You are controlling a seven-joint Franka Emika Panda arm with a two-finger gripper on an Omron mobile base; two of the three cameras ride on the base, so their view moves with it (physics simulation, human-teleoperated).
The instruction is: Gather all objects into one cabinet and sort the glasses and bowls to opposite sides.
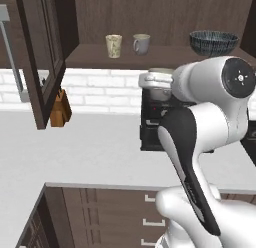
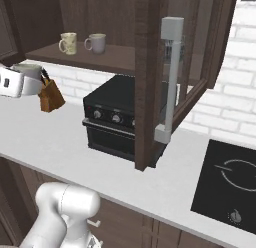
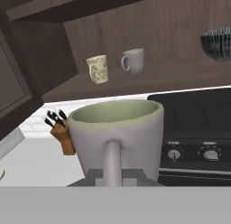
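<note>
At the centre of the hand view, my pincer (image 3: 113, 180) is clamped on the handle of the pale grey-green cup (image 3: 118, 133). The cabinet shelf (image 3: 149, 81) lies above and ahead, cream cup (image 3: 98, 68) and grey cup (image 3: 133, 61) upper left, bowl (image 3: 217, 43) at far right.

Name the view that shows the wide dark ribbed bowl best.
The left base view: the wide dark ribbed bowl sits whole on the cabinet shelf. The hand view catches just its cropped edge.
</note>
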